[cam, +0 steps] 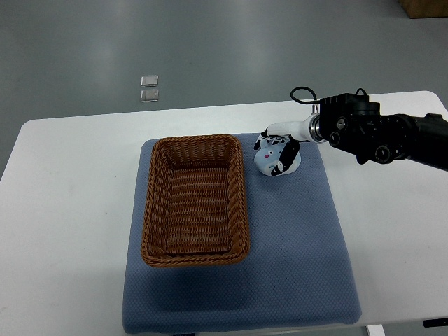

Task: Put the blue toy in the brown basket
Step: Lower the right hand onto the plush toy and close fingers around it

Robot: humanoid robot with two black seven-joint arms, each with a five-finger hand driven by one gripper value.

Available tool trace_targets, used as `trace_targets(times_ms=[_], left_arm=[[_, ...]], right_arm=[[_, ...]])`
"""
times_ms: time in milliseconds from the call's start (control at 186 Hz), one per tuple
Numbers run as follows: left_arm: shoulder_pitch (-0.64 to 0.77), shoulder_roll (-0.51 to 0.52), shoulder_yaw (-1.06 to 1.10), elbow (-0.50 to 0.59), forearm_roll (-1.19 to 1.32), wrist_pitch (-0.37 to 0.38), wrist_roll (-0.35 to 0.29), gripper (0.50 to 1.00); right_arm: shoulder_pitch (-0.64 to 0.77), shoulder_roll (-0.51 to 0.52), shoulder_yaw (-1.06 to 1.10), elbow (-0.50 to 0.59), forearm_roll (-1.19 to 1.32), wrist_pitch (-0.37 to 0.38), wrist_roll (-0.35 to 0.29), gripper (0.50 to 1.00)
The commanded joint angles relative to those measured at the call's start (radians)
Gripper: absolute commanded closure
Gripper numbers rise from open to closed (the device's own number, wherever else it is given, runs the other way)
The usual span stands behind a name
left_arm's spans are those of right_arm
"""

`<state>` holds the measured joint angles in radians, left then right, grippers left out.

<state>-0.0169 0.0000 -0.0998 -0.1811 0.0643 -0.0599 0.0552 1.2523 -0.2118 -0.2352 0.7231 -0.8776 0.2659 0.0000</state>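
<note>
The pale blue toy (269, 162) sits on the blue mat (301, 238), just right of the basket's far right corner. My right hand (278, 148) reaches in from the right edge on a black forearm (378, 133). Its white and black fingers (285, 152) curl over the top of the toy, hiding the toy's upper part. The brown wicker basket (241, 196) stands on the left half of the mat, with nothing inside it. My left arm does not show.
The mat lies on a white table (63, 210). Beyond the table's far edge two small grey squares (149, 87) lie on the floor. A cardboard box corner (424, 7) shows at the top right.
</note>
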Motion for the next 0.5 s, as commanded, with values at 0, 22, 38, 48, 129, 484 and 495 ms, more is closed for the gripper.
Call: trace_targets(times_ms=[0, 22, 38, 48, 129, 484, 495], left_arm=[[0.000, 0.000, 0.000, 0.002, 0.000, 0.000, 0.000, 0.500], [0.000, 0.000, 0.000, 0.002, 0.000, 0.000, 0.000, 0.500], [0.002, 0.000, 0.000, 0.002, 0.000, 0.000, 0.000, 0.500], [0.000, 0.000, 0.000, 0.002, 0.000, 0.000, 0.000, 0.500], [0.000, 0.000, 0.000, 0.003, 0.000, 0.000, 0.000, 0.500], [0.000, 0.000, -0.001, 0.005, 0.000, 0.000, 0.000, 0.500], [0.000, 0.000, -0.001, 0.003, 0.000, 0.000, 0.000, 0.500]], right_arm=[[-0.005, -0.003, -0.004, 0.001, -0.032, -0.004, 0.002, 0.920], [-0.005, -0.003, -0.004, 0.001, -0.038, -0.005, 0.002, 0.948], [-0.005, -0.004, -0.004, 0.001, -0.043, -0.007, 0.002, 0.983], [-0.004, -0.005, -0.004, 0.001, -0.043, -0.007, 0.002, 0.999], [-0.001, -0.014, -0.003, 0.003, -0.044, -0.007, 0.002, 1.000], [0.087, -0.060, 0.005, 0.036, -0.027, 0.016, 0.000, 1.000], [0.095, -0.061, 0.005, 0.039, -0.027, 0.018, 0.000, 1.000]])
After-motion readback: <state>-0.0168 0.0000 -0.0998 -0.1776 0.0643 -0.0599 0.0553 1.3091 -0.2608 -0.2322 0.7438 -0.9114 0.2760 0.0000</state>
